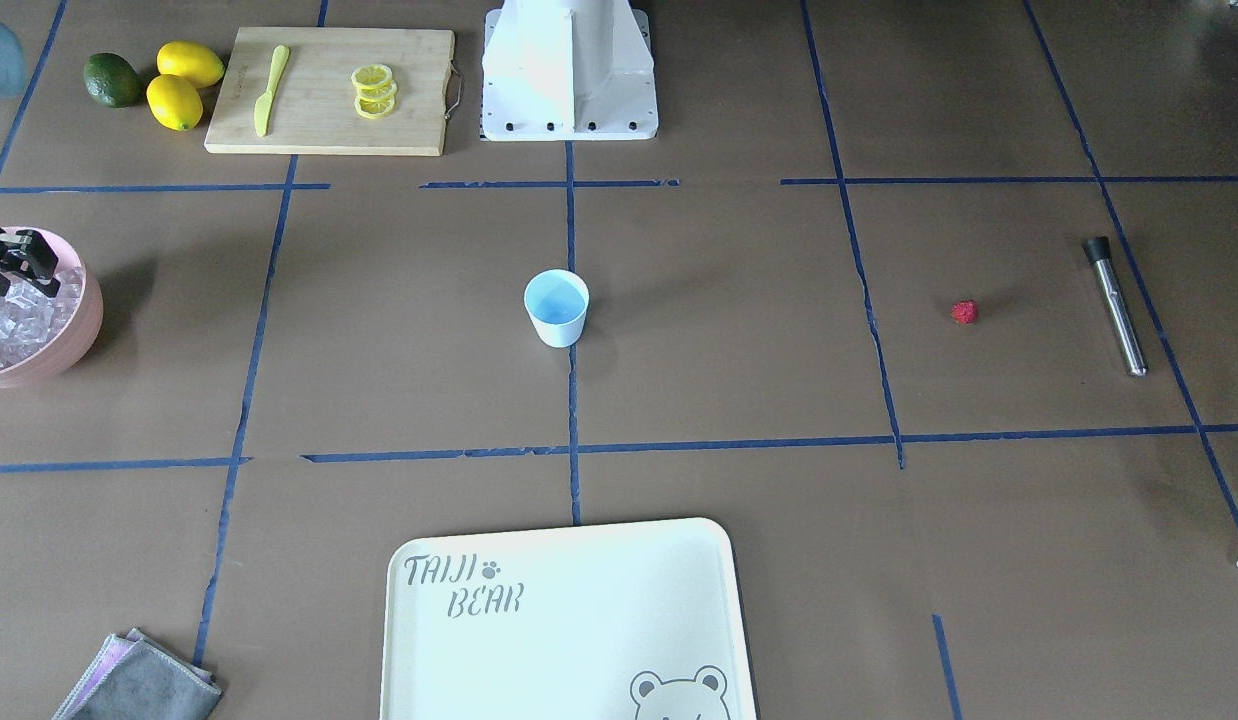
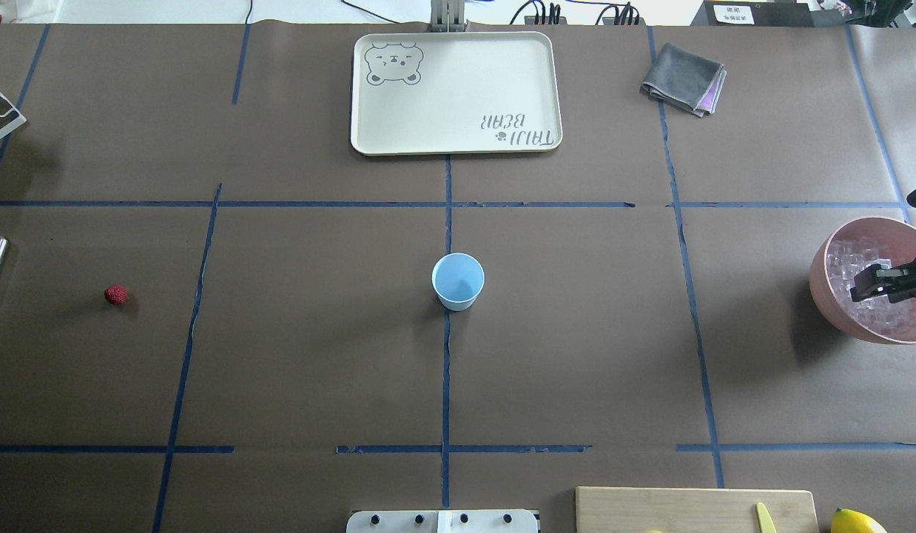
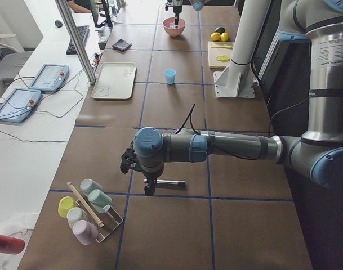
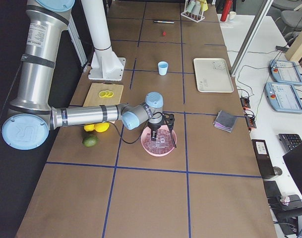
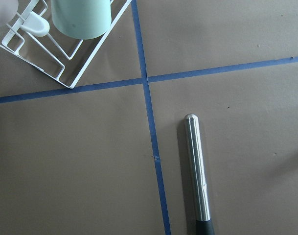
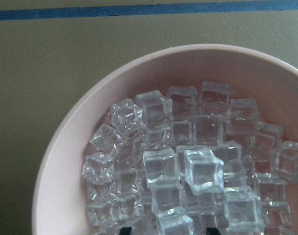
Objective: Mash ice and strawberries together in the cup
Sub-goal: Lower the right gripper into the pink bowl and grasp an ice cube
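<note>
Ice (image 6: 202, 171) in pink bowl (image 6: 58, 147), right hand (image 2: 866, 283) spread, pointing down just above

The overhead view looks forward and down from behind the robot base (image 2: 442, 521); the front-facing view looks steeply down from the opposite side. Both centre the cup (image 2: 458, 280), mirrored. The side views look along the table (image 3: 177, 112) from opposite ends, sharing the tray (image 3: 114, 80). The left wrist camera looks straight down, close, on a metal rod (image 5: 197, 171); the right, closer, on a pink bowl (image 6: 65, 147) of ice (image 6: 202, 169).
</note>
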### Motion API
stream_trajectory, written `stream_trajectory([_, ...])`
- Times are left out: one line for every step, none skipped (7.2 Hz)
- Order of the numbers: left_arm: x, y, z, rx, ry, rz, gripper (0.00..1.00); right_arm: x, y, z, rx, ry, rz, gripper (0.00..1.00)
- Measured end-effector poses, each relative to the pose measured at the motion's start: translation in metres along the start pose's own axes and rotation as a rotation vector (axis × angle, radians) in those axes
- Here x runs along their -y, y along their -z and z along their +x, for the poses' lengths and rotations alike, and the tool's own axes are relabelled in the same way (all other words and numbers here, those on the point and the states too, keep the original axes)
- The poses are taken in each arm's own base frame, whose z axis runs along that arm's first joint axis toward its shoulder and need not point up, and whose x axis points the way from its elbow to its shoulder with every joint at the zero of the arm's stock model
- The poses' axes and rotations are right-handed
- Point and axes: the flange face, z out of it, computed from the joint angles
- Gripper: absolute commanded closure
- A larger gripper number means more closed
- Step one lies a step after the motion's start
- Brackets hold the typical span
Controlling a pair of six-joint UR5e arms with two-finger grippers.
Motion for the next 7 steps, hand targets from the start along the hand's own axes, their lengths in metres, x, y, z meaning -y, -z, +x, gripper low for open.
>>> stream_trajectory([0.0, 0.001, 0.001, 0.0, -0.002, 0.002, 0.0, 0.0, -0.002, 0.002, -0.003, -0.002, -0.003, 0.54])
stream_trajectory([0.0, 0.003, 0.003, 0.001, -0.004, 0.004, 0.0, 0.0, -0.003, 0.003, -0.004, -0.004, -0.005, 0.82])
stream_trajectory([-0.002, 0.004, 0.005, 0.001, -0.006, 0.006, 0.0, 0.001, -0.004, 0.002, -0.004, -0.004, -0.005, 1.0])
stream_trajectory([-0.004, 0.005, 0.006, 0.001, -0.006, 0.007, 0.0, 0.001, -0.003, 0.001, -0.001, -0.003, -0.005, 1.0])
stream_trajectory([-0.004, 0.006, 0.007, 0.002, -0.007, 0.008, 0.0, 0.002, -0.001, 0.0, 0.004, -0.002, -0.004, 1.0])
stream_trajectory([-0.004, 0.007, 0.008, 0.002, -0.007, 0.01, 0.0, 0.001, 0.005, -0.002, 0.012, 0.0, 0.003, 1.0])
stream_trajectory([-0.005, 0.007, 0.008, 0.002, -0.008, 0.01, 0.0, -0.001, 0.015, -0.004, 0.022, 0.003, 0.015, 1.0])
